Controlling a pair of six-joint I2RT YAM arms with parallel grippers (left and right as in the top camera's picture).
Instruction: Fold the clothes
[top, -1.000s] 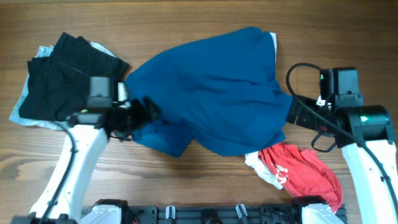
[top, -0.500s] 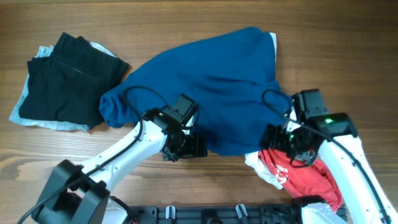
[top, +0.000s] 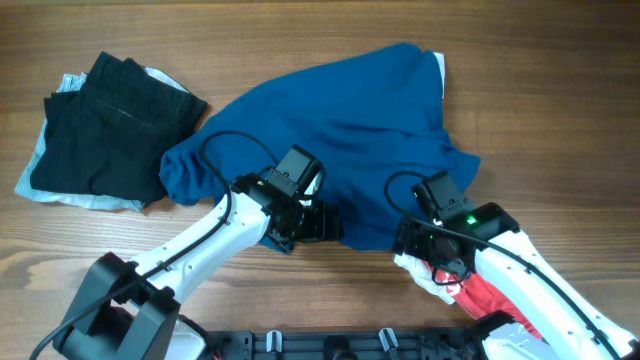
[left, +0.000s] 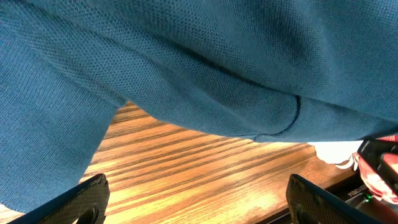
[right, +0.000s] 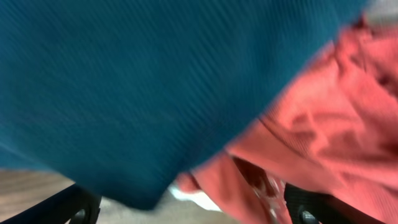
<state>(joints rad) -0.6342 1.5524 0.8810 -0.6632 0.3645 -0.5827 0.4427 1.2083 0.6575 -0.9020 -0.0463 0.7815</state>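
The clothes lie on the wooden table. The large deep-blue garment (top: 340, 120) is spread rumpled across the middle. A black garment (top: 105, 125) lies on a pale blue one (top: 35, 182) at the left. A white-and-red one (top: 482, 298) is bunched at the front right. My left gripper (top: 320, 222) sits at the blue garment's front hem; in the left wrist view it (left: 199, 208) is open over bare wood, the blue hem (left: 249, 118) just ahead. My right gripper (top: 418, 240) is at the hem's right end, open (right: 193, 211), with blue cloth (right: 137, 81) and red cloth (right: 323, 124) before it, blurred.
The table's front edge with a black rail (top: 330, 345) runs just behind both arms. Bare wood (top: 560, 90) lies right of the blue garment and along the far edge. The right arm's link (top: 530, 290) crosses over the white-and-red garment.
The left gripper came from the blue garment's left side to its front hem. The right gripper swung from the right side down and left to the hem beside the red cloth.
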